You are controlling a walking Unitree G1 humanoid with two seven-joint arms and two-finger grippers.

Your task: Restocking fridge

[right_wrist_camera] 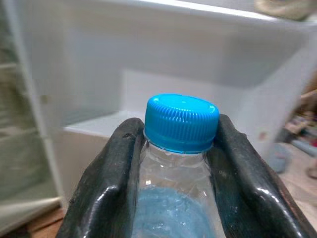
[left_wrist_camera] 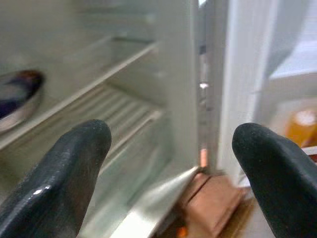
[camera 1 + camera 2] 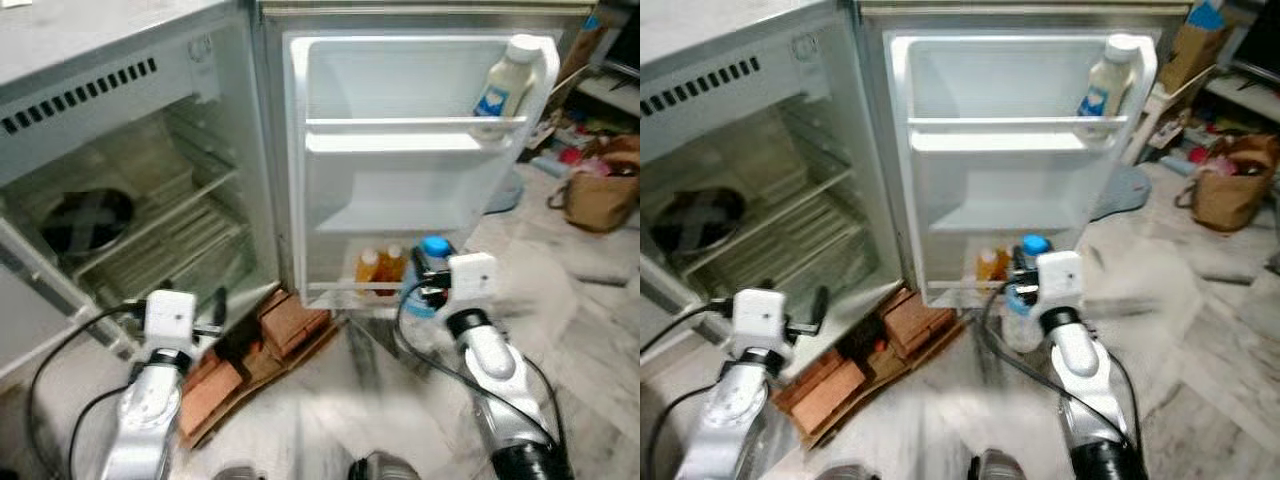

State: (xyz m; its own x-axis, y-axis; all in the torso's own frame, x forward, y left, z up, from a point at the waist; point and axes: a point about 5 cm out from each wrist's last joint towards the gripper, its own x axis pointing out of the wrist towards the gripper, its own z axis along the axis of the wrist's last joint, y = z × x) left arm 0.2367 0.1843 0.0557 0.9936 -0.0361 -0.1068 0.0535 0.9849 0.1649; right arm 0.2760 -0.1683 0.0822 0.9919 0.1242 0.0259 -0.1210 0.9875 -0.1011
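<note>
The fridge (image 3: 150, 170) stands open, its door (image 3: 400, 160) carrying a white bottle (image 3: 505, 85); the left gripper (image 2: 173, 163) is spread wide (holding nothing); the right gripper (image 1: 181, 148) pinches a blue-capped water bottle (image 1: 181, 124) near the door's bottom shelf

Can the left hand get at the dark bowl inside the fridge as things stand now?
Probably yes. The left hand is open and empty in front of the open fridge, and nothing stands between it and the dark bowl on the wire shelf.
</note>
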